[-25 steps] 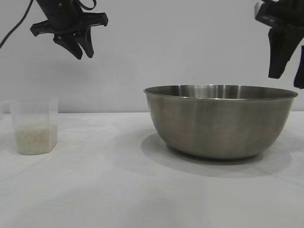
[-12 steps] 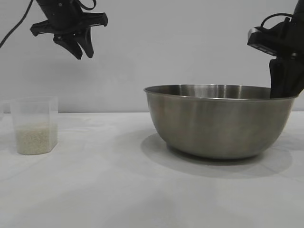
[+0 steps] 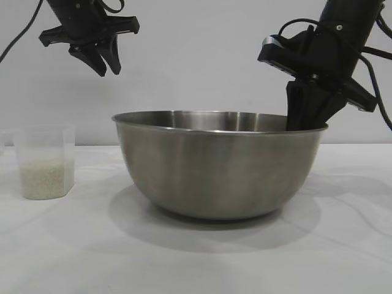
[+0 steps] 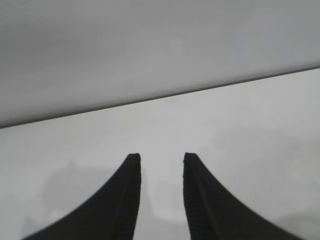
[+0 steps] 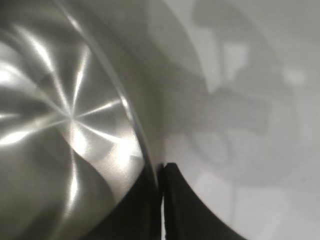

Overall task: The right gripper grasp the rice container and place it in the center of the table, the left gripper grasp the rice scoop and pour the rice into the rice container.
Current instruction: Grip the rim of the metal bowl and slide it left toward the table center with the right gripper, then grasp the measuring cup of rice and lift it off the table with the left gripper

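Right gripper (image 3: 304,119) is pinched tight on the rim of the rice container (image 3: 217,165), at the right side of the frame. It has come down from the upper right corner, where it hung with its fingers apart, and the big steel bowl has slid left with it. Now the bowl sits near the middle of the table (image 3: 343,245), so the first job looks almost done. Next it likely needs to let go. Left gripper (image 3: 101,61) stays up in the upper left, fingers a little apart, holding nothing. Below it, at the left edge, the rice scoop (image 3: 45,160) waits with rice (image 3: 43,179) in the bottom. Close up, the right wrist view shows the thin rim caught between the two black fingers (image 5: 180,200), which the front view hides. Only bare table shows between the fingers in the left wrist view.
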